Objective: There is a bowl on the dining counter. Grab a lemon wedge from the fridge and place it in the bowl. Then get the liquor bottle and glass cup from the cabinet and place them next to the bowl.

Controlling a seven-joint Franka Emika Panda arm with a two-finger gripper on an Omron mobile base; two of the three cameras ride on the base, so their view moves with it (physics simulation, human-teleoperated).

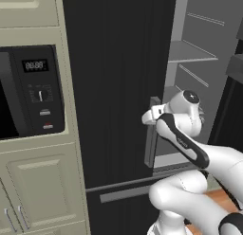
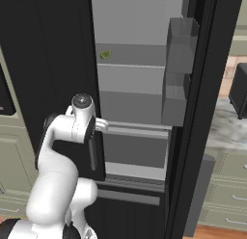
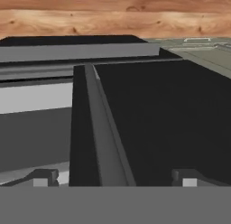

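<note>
Grey fridge shelves [image 2: 130,67] stand exposed behind the open right door [image 2: 193,112], with cream cabinets and a microwave [image 1: 28,89] off to the left. On the upper shelf, near its left end, lies the lemon wedge [image 2: 105,54] — small and greenish, its long axis roughly along the shelf front, too small to tell which way its tip points. Lower down, the gripper [image 3: 115,179] is at the closed left door's vertical handle [image 3: 101,137], its jaws spread wide to either side of the bar — holding nothing.
</note>
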